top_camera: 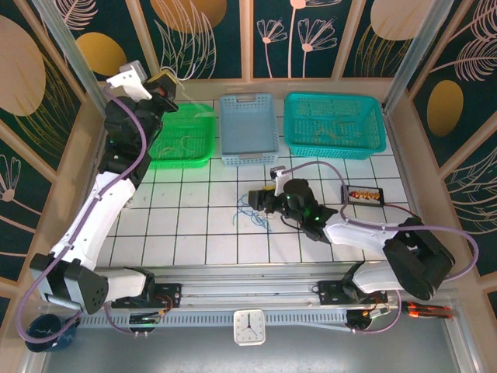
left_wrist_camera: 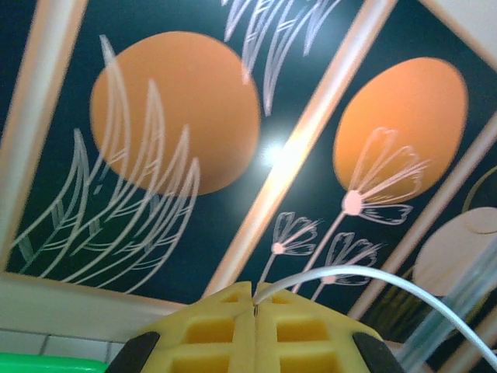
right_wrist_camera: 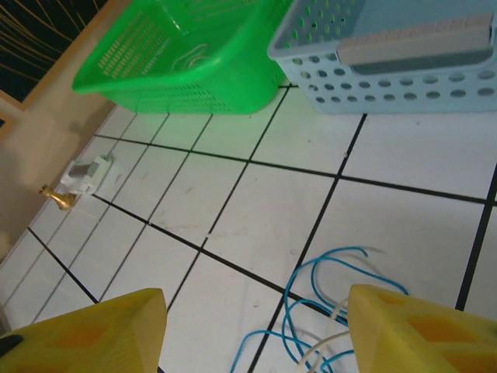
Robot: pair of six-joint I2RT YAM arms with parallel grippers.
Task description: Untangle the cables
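Top external view puts your left pincer [top_camera: 166, 87] raised over the far left corner of the table [top_camera: 194, 233], above the green basket [top_camera: 203, 161]. On the left wrist view its yellow fingers [left_wrist_camera: 210, 330] meet with no gap, and they pinch a white cable [left_wrist_camera: 365, 270] at the seam; the cable arcs up and off to the right.

Your right pincer [top_camera: 261, 200] sits low over the middle of the table. The right wrist view shows its yellow fingers [right_wrist_camera: 101, 330] standing wide apart with nothing gripped. A blue cable [right_wrist_camera: 291, 303] lies in loose loops on the white tiles between them, with a pale strand [right_wrist_camera: 322, 353] running through it. From above, that blue tangle [top_camera: 252, 214] lies just beside the pincer, on its near-left side.

Along the far edge you have three baskets in a row: the green one, a light blue basket [top_camera: 247, 160] and a teal basket [top_camera: 334, 151]. Thin pale cords lie in the green and teal ones.

A white clock [top_camera: 248, 326] sits at the near edge; any marking on its face is too small to read.
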